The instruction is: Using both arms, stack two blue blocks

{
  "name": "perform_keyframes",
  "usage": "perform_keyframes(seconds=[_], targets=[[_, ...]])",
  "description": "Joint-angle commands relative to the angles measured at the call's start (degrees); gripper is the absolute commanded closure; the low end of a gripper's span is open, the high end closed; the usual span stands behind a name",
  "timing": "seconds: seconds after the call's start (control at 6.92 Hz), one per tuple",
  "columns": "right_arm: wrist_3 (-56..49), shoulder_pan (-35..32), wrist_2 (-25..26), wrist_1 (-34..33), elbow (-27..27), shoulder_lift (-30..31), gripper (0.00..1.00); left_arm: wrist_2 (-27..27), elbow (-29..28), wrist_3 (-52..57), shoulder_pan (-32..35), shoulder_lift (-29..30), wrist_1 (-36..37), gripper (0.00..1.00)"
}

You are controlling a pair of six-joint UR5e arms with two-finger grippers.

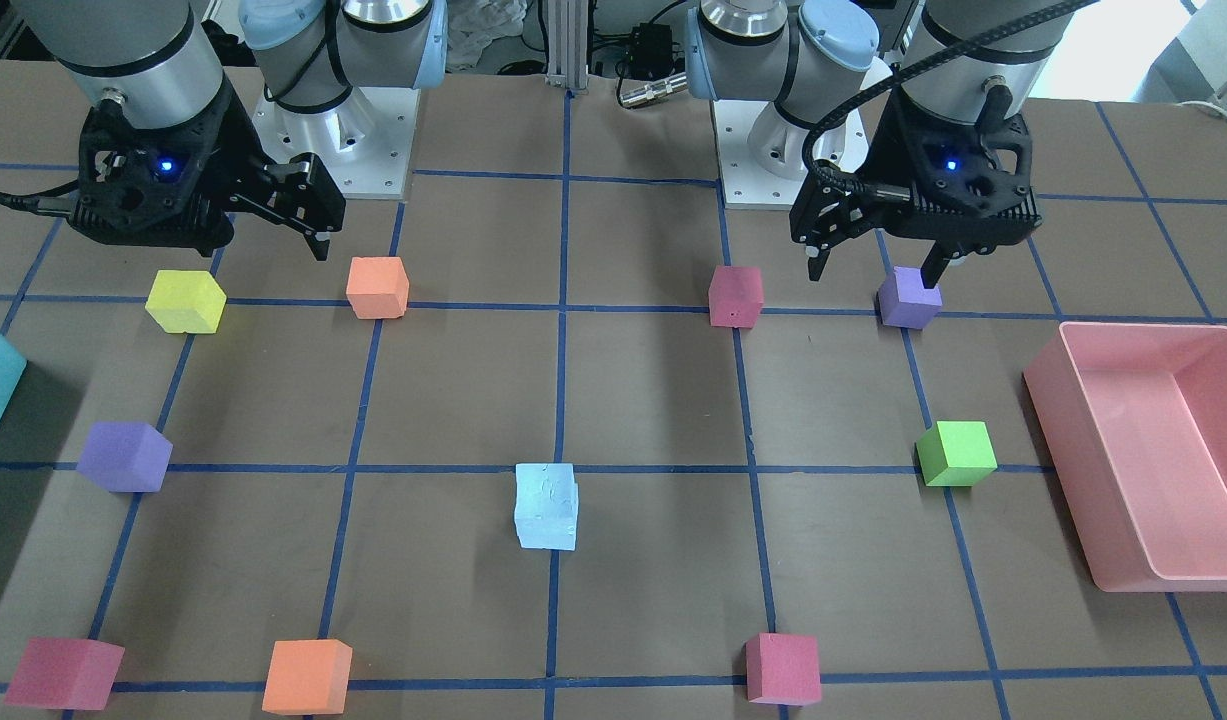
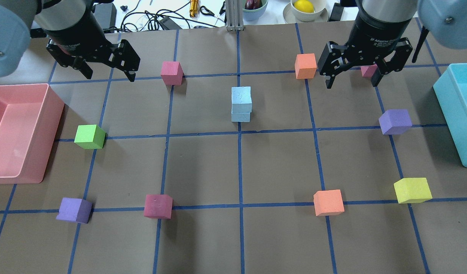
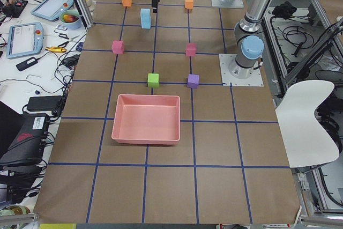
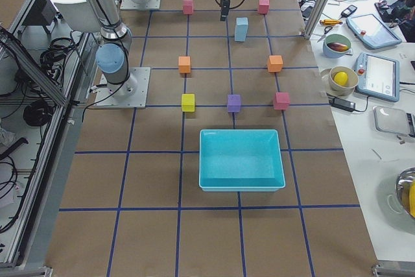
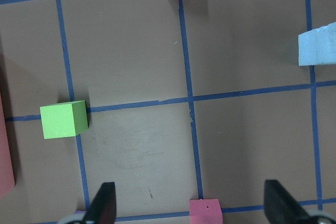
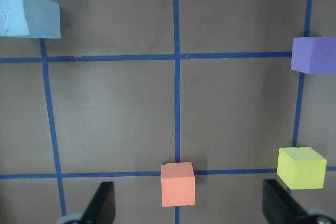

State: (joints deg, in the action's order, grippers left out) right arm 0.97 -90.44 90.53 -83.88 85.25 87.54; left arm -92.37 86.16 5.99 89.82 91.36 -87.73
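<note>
1. My left claw [image 2: 108, 73] hangs above the surface [image 2: 203, 167], beyond the pink tray [image 2: 47, 133] in the overhead view. Its jaws are spread wide and hold nothing. My left wrist view shows a pink cube on the surface between the fingertips.
2. In the middle, the upper blue block [image 2: 241, 99] sits on top of the lower blue block [image 2: 240, 116]. The pile stands upright on the central tape line, well apart from both of my claws. The top one may sit slightly off square with the one beneath, but I cannot tell for sure.
3. My right claw [image 2: 352, 82] hangs above the surface just beside an orange cube [image 2: 305, 66], short of the teal tray [image 2: 452, 114]. Its jaws are also wide apart and empty.
4. I judge the stacking itself to be done, since both blue blocks are in one pile and neither claw touches it.
5. I see little left to do, only keeping my arms clear so the pile is not knocked over.
</note>
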Motion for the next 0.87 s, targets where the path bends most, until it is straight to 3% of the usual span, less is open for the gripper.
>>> perform_keyframes(seconds=[0.0, 0.72], targets=[[0.0, 0.0, 0.0, -0.06, 0.0, 0.0, 0.0, -0.09, 0.15, 0.16, 0.1, -0.3, -0.25, 0.0], [0.0, 0.0, 0.0, -0.58, 0.0, 0.0, 0.0, -0.09, 0.33, 1.4, 0.01, -0.3, -0.25, 0.0]])
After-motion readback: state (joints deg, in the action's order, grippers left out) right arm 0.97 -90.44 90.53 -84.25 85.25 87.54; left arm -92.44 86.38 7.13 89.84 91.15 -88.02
